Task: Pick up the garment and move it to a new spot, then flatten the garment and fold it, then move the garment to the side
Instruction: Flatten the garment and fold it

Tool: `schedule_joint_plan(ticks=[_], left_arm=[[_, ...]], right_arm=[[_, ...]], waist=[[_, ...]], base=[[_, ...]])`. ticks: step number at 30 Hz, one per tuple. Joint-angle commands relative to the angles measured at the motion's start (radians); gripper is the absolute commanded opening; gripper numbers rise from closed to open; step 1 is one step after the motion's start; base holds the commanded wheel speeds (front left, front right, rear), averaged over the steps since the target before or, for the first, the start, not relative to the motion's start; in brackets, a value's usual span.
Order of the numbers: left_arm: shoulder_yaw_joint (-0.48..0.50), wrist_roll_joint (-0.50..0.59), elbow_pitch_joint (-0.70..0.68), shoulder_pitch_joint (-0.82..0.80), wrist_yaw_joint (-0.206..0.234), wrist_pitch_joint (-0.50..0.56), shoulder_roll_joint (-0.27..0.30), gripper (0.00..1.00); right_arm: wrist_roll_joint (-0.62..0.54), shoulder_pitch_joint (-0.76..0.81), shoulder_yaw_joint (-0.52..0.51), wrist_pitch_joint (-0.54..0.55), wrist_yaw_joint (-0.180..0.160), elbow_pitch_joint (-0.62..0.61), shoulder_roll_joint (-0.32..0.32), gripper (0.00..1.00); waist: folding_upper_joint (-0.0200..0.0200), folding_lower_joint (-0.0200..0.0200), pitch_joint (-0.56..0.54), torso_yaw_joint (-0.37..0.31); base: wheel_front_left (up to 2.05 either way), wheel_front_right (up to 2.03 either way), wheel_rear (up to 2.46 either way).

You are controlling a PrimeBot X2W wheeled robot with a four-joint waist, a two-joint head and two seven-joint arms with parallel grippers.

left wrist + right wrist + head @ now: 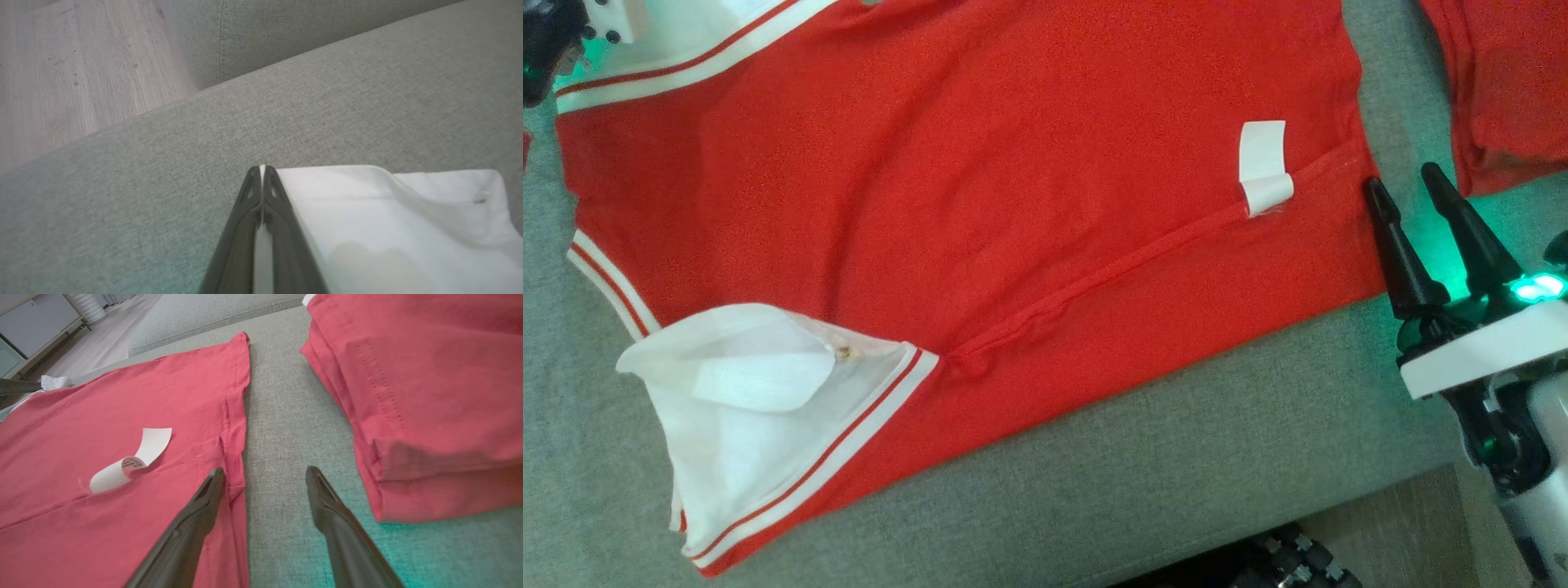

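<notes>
The garment is a red shirt with white, red-striped trim, spread flat on a grey cushion. A white label curls up near its right hem. In the left wrist view my left gripper is shut on the garment's white edge, with white cloth pinched between the fingers. Its dark housing sits at the garment's far left corner. My right gripper stands open at the right hem. One finger lies over the hem and the other over bare cushion, as the right wrist view of this gripper shows.
A stack of folded red garments lies to the right, close beside my right gripper, also large in the right wrist view. A white collar flap lies at the near left. Wooden floor lies past the cushion's edge.
</notes>
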Motion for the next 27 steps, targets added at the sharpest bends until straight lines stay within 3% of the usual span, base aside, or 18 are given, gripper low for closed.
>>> schedule_joint_plan(ticks=[1,7,13,19,27], left_arm=[[0.02,-0.006,-0.013,-0.028,-0.005,0.015,0.051,0.0],[0.001,-0.001,-0.024,-0.029,-0.033,-0.016,0.061,0.0],[-0.026,0.0,-0.036,-0.03,-0.051,-0.048,0.051,0.0],[-0.06,-0.005,-0.063,-0.044,-0.061,-0.055,0.036,0.0],[-0.096,-0.016,-0.099,-0.059,-0.065,-0.058,0.036,0.0]], right_arm=[[0.006,0.006,0.012,-0.01,-0.001,-0.019,-0.037,1.0],[0.03,-0.036,0.015,0.026,-0.001,-0.028,-0.057,1.0],[0.081,-0.193,0.049,0.224,-0.001,-0.013,-0.084,1.0],[0.088,-0.416,0.085,0.373,-0.001,0.143,-0.046,1.0],[0.002,-0.627,0.158,0.41,-0.001,0.383,0.018,1.0]], waist=[[0.0,0.0,0.0,-0.002],[0.0,0.0,-0.025,0.001],[0.0,0.0,-0.07,0.017],[0.0,0.0,-0.081,0.053],[0.0,0.0,-0.065,0.095]], base=[[0.0,0.0,0.0],[0.0,0.0,0.0],[0.0,0.0,0.0],[0.0,0.0,0.0],[0.0,0.0,0.0]])
